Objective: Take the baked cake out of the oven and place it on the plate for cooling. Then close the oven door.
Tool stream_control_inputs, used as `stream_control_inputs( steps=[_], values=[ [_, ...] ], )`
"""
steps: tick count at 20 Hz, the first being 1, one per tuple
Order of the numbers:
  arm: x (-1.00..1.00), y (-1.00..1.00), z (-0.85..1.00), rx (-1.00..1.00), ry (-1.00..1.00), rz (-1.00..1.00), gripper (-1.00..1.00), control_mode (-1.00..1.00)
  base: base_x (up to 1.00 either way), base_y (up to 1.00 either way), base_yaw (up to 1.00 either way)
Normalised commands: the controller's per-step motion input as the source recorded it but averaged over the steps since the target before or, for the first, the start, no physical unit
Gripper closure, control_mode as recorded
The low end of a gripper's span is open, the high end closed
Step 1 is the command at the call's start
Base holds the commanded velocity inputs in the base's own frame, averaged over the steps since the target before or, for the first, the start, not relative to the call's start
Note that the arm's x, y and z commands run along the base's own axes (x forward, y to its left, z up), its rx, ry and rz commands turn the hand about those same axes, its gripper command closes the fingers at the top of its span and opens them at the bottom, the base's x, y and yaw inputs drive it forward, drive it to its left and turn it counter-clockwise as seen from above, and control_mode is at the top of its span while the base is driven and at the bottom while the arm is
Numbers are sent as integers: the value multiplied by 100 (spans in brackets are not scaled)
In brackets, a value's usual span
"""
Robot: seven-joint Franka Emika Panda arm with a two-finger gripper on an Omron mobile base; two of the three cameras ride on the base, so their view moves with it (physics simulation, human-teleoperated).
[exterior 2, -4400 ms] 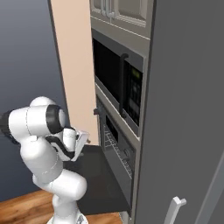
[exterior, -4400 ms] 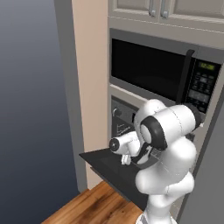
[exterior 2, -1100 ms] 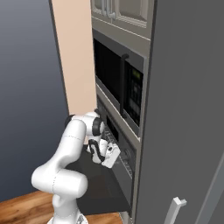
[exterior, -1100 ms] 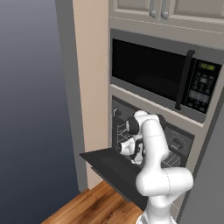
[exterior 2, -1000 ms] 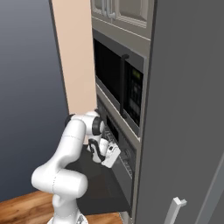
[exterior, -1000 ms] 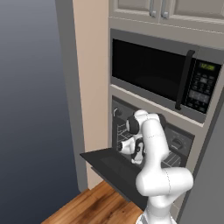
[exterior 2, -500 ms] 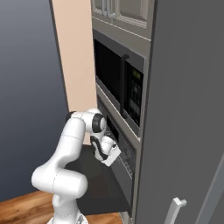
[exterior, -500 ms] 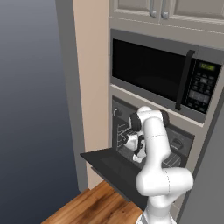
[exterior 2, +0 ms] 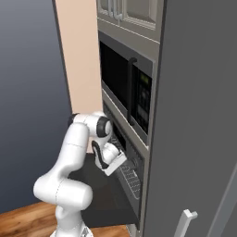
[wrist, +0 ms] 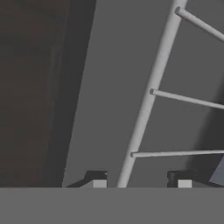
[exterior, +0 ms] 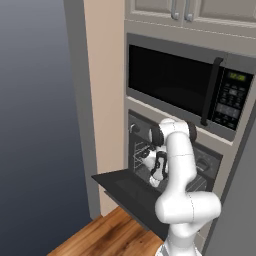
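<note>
The grey steel oven (exterior: 210, 159) stands with its oven door (exterior: 121, 186) dropped flat, the dark panel jutting out toward me. My arm reaches over the door, and my gripper (exterior: 148, 159) sits at the mouth of the cavity by the wire rack (exterior: 141, 148). From the right, the gripper (exterior 2: 121, 160) points at the rack (exterior 2: 130, 178). In the hand view the gripper (wrist: 139, 183) is open, with the rack's front bar (wrist: 148, 94) running between the fingertips (wrist: 98, 183). Grey oven floor lies behind the bar. Cake and plate are out of view.
A black microwave (exterior: 175, 80) with a vertical handle (exterior: 210, 90) sits right above the oven. Beige cabinet panelling (exterior: 102, 100) flanks the left side, and a tall grey cabinet (exterior 2: 194, 115) the right. Wood floor (exterior: 100, 235) lies below the door.
The arm has unfolded from above the door and pushed the hand forward into the oven mouth; in the last half second it has edged slightly higher and back out.
</note>
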Motion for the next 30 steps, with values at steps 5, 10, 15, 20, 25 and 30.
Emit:
stream_control_inputs(
  steps=[5, 10, 15, 20, 25, 30],
  values=[
    [-98, 52, -29, 16, 11, 3, 100, -100, 0, 0, 0],
    [-100, 61, -25, 6, 5, 0, 100, -100, 0, 0, 0],
    [-100, 57, -6, 1, 3, 0, 100, -100, 0, 0, 0],
    [-100, 39, 0, 1, 5, 0, 100, -100, 0, 0, 0],
    [-100, 36, 0, 2, 4, 0, 100, -100, 0, 0, 0],
    [-92, 14, 80, 9, -8, -9, -100, -100, 0, 0, 0]
  ],
)
